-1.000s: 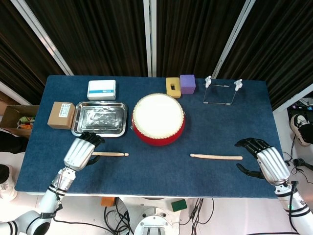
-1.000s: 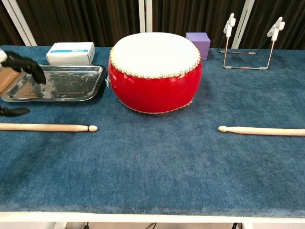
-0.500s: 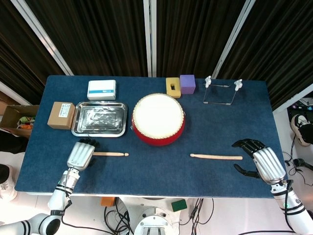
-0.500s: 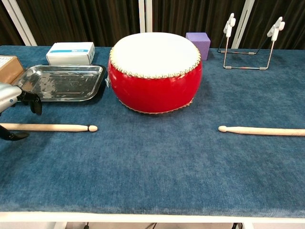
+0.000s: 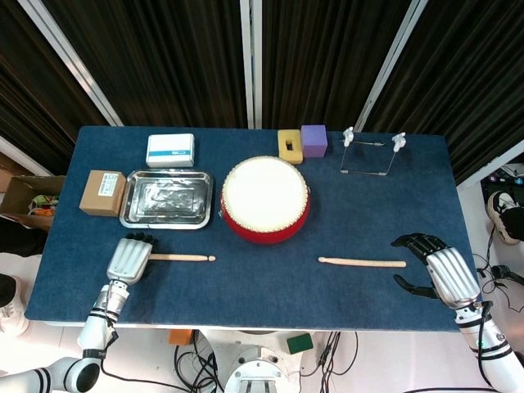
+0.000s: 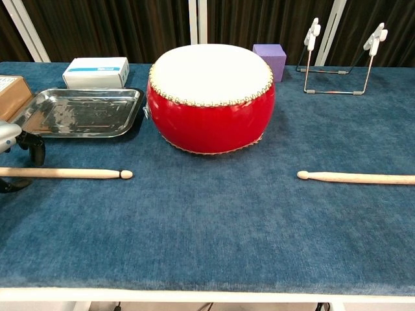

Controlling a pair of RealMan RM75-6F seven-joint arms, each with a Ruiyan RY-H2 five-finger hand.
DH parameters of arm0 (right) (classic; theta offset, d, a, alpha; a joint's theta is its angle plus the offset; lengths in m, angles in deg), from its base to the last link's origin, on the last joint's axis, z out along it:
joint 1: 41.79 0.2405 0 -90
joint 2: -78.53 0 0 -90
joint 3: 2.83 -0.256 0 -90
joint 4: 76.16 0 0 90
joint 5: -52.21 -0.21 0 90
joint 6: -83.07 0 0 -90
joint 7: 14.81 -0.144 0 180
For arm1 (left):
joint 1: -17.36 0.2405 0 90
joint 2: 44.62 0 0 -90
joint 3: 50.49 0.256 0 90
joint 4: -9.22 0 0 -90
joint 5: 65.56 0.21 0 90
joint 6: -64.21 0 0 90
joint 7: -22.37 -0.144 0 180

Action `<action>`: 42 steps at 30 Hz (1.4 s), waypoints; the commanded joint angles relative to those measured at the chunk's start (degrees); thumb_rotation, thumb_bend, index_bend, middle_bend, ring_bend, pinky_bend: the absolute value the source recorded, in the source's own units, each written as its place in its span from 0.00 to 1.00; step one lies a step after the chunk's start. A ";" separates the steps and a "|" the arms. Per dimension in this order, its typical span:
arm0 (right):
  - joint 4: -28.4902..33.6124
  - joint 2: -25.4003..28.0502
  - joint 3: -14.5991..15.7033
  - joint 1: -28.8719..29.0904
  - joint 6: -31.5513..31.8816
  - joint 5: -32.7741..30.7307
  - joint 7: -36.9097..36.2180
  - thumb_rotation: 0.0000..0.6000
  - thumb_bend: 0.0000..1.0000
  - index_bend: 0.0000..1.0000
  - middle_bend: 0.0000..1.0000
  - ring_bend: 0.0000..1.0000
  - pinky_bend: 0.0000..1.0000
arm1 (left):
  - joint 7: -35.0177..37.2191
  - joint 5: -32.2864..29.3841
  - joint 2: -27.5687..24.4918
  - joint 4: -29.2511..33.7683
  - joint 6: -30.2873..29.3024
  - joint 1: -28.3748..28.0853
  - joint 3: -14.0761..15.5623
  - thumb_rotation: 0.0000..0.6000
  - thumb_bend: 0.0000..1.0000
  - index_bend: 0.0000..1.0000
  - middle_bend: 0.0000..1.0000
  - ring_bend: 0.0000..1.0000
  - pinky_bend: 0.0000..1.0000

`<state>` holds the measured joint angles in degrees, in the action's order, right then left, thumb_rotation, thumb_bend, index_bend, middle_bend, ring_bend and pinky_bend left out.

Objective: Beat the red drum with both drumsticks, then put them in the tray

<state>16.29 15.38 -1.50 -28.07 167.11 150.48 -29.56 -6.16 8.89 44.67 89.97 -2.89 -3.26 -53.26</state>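
The red drum point(image 5: 264, 196) with its white skin stands mid-table, also in the chest view point(image 6: 211, 113). The left drumstick point(image 5: 184, 257) lies flat in front of the steel tray point(image 5: 167, 198). My left hand point(image 5: 129, 258) covers its handle end. In the chest view its dark fingers point(image 6: 35, 147) hang just behind the stick point(image 6: 65, 173) and the thumb lies in front, not clamped. The right drumstick point(image 5: 362, 263) lies flat, tip toward the drum. My right hand point(image 5: 438, 272) sits just beyond its butt end, fingers spread, holding nothing.
A cardboard box point(image 5: 102, 192) sits left of the tray and a white-blue box point(image 5: 170, 150) behind it. Yellow point(image 5: 290, 146) and purple point(image 5: 313, 140) blocks and a wire stand point(image 5: 372, 151) line the far side. The table's front edge is close to both hands.
My left hand has dropped from above the tray's corner down to the left stick's handle and now straddles it. The right hand barely shifted. Both sticks lie unmoved.
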 commanded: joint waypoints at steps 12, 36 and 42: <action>-0.24 -0.15 -0.06 0.02 -1.01 -0.56 -0.02 1.00 0.22 0.35 0.34 0.26 0.36 | 2.27 0.03 0.53 -2.12 -0.35 0.17 0.32 1.00 0.45 0.56 0.50 0.38 0.43; -7.84 -9.15 -0.51 1.56 -14.75 -12.39 22.25 1.00 0.33 0.43 0.38 0.26 0.38 | 38.43 20.62 3.66 -16.61 -16.57 1.91 4.69 1.00 0.54 0.68 0.64 0.53 0.66; -13.12 -13.71 -1.13 1.76 -15.75 -14.27 25.02 1.00 0.33 0.46 0.38 0.26 0.38 | 39.75 24.02 3.41 -14.45 -18.75 0.76 5.07 1.00 0.54 0.68 0.64 0.53 0.66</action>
<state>4.50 2.90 -2.34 -26.38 151.59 136.82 -5.56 33.39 32.45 48.16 74.98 -21.30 -2.17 -48.33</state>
